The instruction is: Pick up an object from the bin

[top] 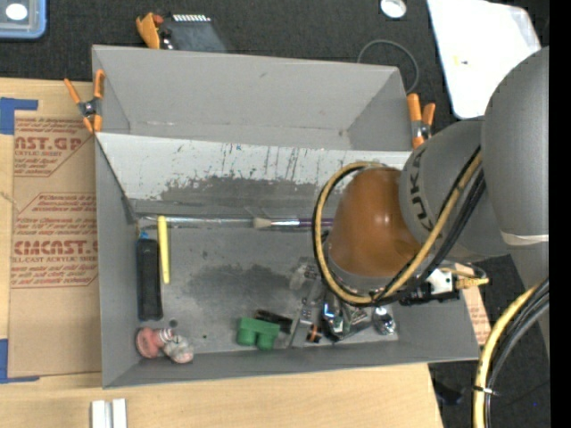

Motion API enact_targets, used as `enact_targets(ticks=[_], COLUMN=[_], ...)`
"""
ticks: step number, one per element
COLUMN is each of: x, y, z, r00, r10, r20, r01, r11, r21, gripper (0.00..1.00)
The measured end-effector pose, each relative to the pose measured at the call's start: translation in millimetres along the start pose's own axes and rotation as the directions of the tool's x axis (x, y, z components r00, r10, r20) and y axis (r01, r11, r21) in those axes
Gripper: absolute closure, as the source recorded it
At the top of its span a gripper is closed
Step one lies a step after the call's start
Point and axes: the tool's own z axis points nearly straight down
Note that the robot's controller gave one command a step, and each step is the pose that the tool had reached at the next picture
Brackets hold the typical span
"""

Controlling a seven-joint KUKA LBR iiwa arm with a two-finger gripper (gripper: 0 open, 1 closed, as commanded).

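Note:
My gripper (314, 303) reaches down below the arm's orange cover, into the front right part of the bin. Just left of it a small black piece (273, 317) lies on the floor. A green block (257, 332) sits beside that piece, near the front wall. Small mixed bits with blue and orange (334, 323) lie right at the gripper, partly hidden by it. I see nothing clearly held.
A long black bar (149, 280) and a yellow stick (163, 250) lie along the left wall. A pink lump (161, 342) sits in the front left corner. A thin paintbrush (260, 224) lies along the back wall. The arm covers the bin's right side.

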Motion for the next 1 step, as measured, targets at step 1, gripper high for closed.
enact_targets(ticks=[1], x=[-8.8], y=[-7.8], z=[17.2], r00=[1.0], r10=[-0.004], r20=[-0.003], r01=[0.004], r11=[1.0], r21=[0.003], gripper=[1.0])
